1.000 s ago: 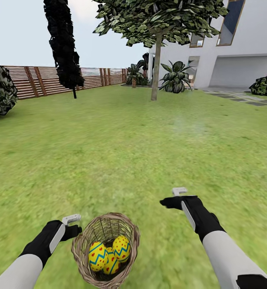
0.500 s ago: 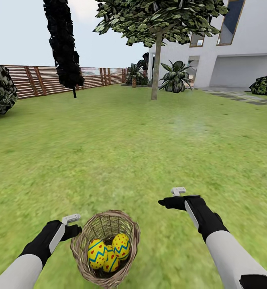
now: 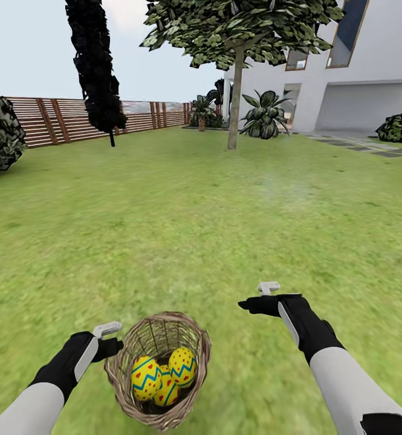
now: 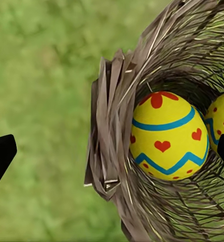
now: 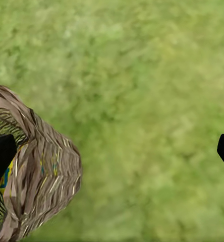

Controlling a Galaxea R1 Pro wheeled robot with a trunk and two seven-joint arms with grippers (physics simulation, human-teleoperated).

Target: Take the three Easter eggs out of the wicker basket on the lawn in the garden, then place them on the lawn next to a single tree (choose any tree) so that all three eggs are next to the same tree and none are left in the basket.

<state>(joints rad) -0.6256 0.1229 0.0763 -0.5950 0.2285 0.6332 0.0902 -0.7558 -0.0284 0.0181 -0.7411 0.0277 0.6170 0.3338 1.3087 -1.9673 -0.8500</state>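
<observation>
Eggs: three yellow eggs [image 3: 158,377] with blue zigzags and red marks lie bunched in the bottom of the basket [image 3: 123,371], which stands on the lawn [image 3: 182,229] just in front of the robot.
Handling, as I judge it: smooth, hard, rounded shells, likely light and apt to slip or roll out of a two-finger pinch. Best taken across the widest middle, fingers coming down from above, the top egg first.
Basket: open woven twigs, light and springy by the look; a nudge on the rim could tip or push it.
Left gripper [image 4: 112,151]: wide open and holding nothing; its dark fingertips straddle the basket's rim, one outside over grass, the other over the eggs.
Right gripper [image 3: 262,297]: off to the basket's right above bare grass, fingers spread wide in the wrist view, holding nothing.
Tree [image 3: 234,103]: pale trunk under a leafy crown, far across the lawn near the white house [image 3: 370,72].
Head view adds: the tree, the brown fence [image 3: 61,121], both arms and their spacing from the basket.
Left wrist view adds: the nearest egg's [image 4: 167,133] hearts and bands close up, and the rim's frayed twigs.
Right wrist view adds: the basket's outer wall from the side.
</observation>
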